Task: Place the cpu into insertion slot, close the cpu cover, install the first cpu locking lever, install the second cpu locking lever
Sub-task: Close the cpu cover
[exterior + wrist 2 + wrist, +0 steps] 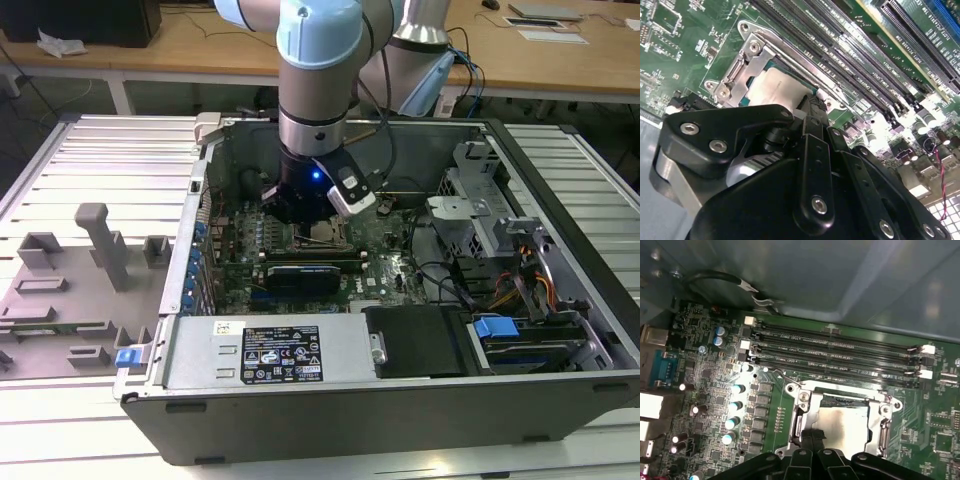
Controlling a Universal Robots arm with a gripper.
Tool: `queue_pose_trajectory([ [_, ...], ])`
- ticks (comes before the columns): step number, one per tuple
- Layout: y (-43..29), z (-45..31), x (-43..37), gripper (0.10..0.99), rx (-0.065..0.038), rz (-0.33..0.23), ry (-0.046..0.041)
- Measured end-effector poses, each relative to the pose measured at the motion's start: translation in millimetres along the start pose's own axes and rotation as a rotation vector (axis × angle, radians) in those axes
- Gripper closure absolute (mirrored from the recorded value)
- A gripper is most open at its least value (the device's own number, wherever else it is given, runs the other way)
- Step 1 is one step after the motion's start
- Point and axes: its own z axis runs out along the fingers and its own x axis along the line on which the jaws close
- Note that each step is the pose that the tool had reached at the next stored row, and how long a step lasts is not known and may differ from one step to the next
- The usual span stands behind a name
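Black linkages run down to the hand point(812, 434), whose tips are pressed together with nothing visible between them. They rest at the near edge of the cpu point(842, 422). The chip lies flat directly under the hand, dull silver top up, seated in the insertion slot point(840, 401), which shows as a dark strip just past the chip. The cpu cover point(801, 415) frames the chip on its sides as a thin silver plate, and it looks to be down. Whether it is fully seated cannot be told.

Just beyond the slot from the hand, a thin wire lever point(789, 378) ends in a small hook at the socket's corner. In the second wrist view it runs as a long rod along the slot's far edge. Past it lie the long black memory slots point(840, 352), side by side on the green motherboard point(940, 430). A row of blue-topped capacitors point(732, 405) stands off to one side of the hand.

In the exterior view the arm point(315, 60) reaches straight down into the open computer case point(400, 410). The case sits on a ribbed metal tabletop point(100, 160). Well away from the hand, on the exterior view's left, is a grey fixture tray point(60, 290).
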Motion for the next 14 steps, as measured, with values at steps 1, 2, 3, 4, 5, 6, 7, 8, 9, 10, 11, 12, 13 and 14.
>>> queue_pose_trajectory([
  [1, -0.1, 0.3, -0.5, 0.980, 0.000, 0.000, 0.0034],
  [2, -0.1, 0.4, -0.5, 0.980, -0.001, 0.001, 0.0031],
  [3, -0.2, 0.5, -0.9, 0.980, -0.001, 0.000, 0.0031],
  [4, -0.3, 0.5, -1.5, 0.980, -0.007, 0.000, 0.0020],
  [5, -0.3, 0.6, -1.6, 0.980, -0.013, 0.000, 0.0011],
  [6, -0.3, 0.6, -1.6, 0.980, -0.016, 0.000, 0.0006],
  [7, -0.2, 0.6, -1.6, 0.980, -0.020, 0.000, -0.0001],
  [8, 0.2, 0.6, -1.7, 0.980, -0.021, 0.000, -0.0001],
  [9, 1.3, 0.7, -1.9, 0.980, -0.020, 0.000, 0.0000],
  [10, 3.2, 0.9, -2.2, 0.980, -0.019, 0.000, 0.0002],
  [11, 4.5, 1.1, -2.7, 0.980, -0.019, 0.000, 0.0003],
  [12, 5.1, 1.2, -3.7, 0.980, -0.019, 0.000, 0.0004],
  [13, 5.0, 1.2, -5.3, 0.980, -0.019, 0.000, 0.0003],
  [14, 5.0, 1.3, -6.8, 0.980, -0.019, 0.000, 0.0002],
])
